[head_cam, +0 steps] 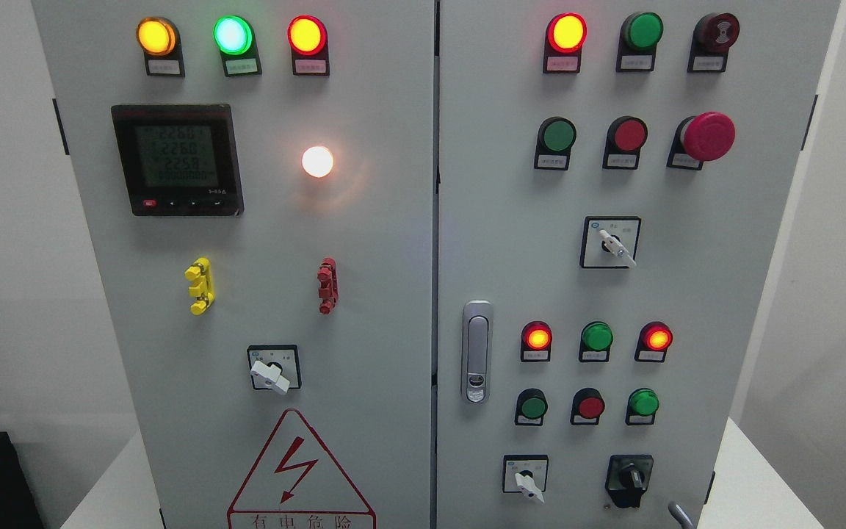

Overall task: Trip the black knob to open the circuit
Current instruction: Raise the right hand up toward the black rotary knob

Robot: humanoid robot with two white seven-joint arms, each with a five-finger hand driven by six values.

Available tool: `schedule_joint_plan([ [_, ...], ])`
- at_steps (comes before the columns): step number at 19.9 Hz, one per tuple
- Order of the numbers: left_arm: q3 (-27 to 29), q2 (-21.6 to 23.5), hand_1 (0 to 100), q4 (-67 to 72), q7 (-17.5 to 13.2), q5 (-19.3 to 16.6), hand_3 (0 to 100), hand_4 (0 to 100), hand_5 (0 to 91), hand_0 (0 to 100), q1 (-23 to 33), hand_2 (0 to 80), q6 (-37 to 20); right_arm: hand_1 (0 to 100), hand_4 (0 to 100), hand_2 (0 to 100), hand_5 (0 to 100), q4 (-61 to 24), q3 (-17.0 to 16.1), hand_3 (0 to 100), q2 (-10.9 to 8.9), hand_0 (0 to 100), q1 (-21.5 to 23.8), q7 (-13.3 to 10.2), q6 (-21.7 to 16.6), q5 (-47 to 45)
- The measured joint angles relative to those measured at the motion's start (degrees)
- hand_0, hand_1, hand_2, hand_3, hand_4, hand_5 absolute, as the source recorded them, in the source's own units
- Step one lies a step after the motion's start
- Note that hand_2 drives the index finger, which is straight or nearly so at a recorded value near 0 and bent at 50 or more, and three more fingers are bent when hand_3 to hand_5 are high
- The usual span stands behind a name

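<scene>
The black knob [629, 480] sits on a black plate at the lower right of the grey cabinet's right door [724, 294]. Its handle stands nearly upright with a slight tilt. Just to its lower right, a small grey curved piece of my right hand [680, 516] pokes up from the bottom edge, apart from the knob. Too little of the hand shows to tell its state. My left hand is out of sight.
A white selector switch [527, 481] sits left of the black knob, with rows of red and green lamps [597, 336] above. A door latch [476, 351] is at the door's left edge. Higher up are another selector [612, 242] and a red mushroom stop button [706, 137].
</scene>
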Motion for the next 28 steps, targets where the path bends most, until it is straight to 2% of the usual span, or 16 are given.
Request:
schedule_joint_plan([
  [22,0.0,0.0,39,0.0,0.0,0.0,0,0,0.0,12,0.0,0.0,0.0,74,100,0,94,0.23,2.34,100,-0.05,56,-1.2,-0.18,1.19,0.05],
  [25,0.0,0.0,39,0.0,0.0,0.0,0,0,0.0,12,0.0,0.0,0.0,74,100,0,94,0.24,2.98,100,-0.35,56,-1.2,-1.63,1.22,0.04],
  [28,0.0,0.0,39,0.0,0.0,0.0,0,0,0.0,12,0.0,0.0,0.0,74,100,0,94,0.24,3.74,100,-0.48,56,-1.23,-1.88,1.23,0.04],
])
